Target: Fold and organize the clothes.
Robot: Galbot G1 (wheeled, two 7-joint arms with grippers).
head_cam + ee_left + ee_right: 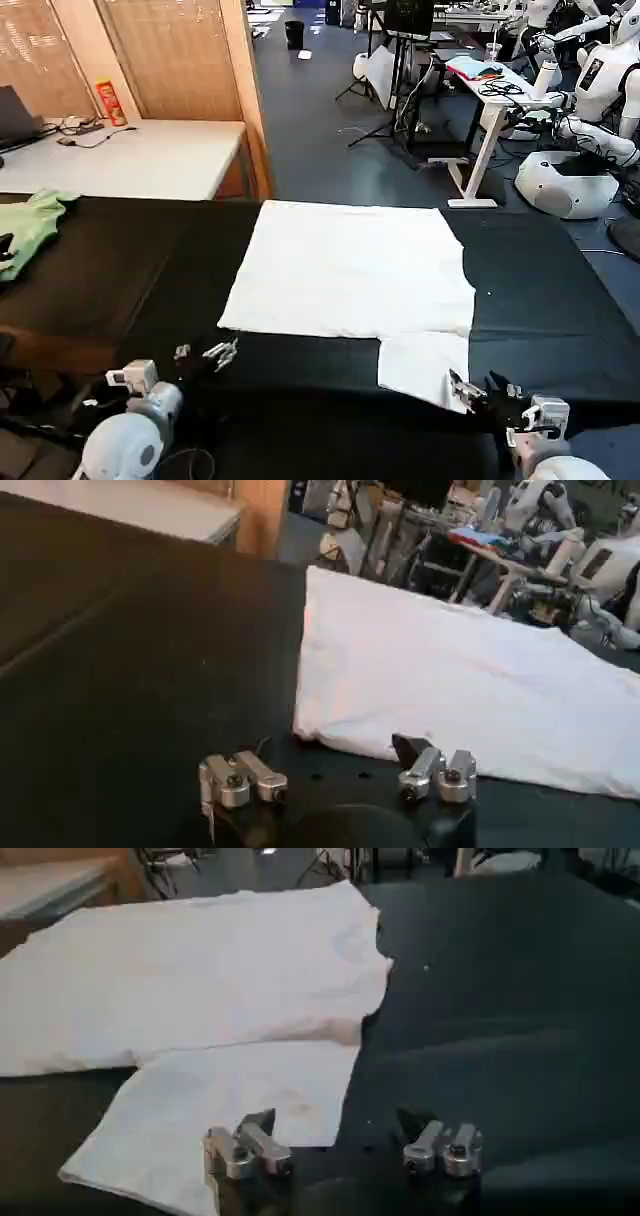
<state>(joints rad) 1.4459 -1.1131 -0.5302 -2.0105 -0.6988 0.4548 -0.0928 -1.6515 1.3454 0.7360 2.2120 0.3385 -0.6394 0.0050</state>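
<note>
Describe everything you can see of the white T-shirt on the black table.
The white T-shirt looks like soft cotton and lies flat, plain side up, on the black table. One short sleeve sticks out toward the robot, its edge right at the open right tool. The open left tool sits just short of the near corner.

White T-shirt (350, 270) lies print-side hidden — its sleeve's near corner tucked under the right gripper (478, 392) jaws.
</note>
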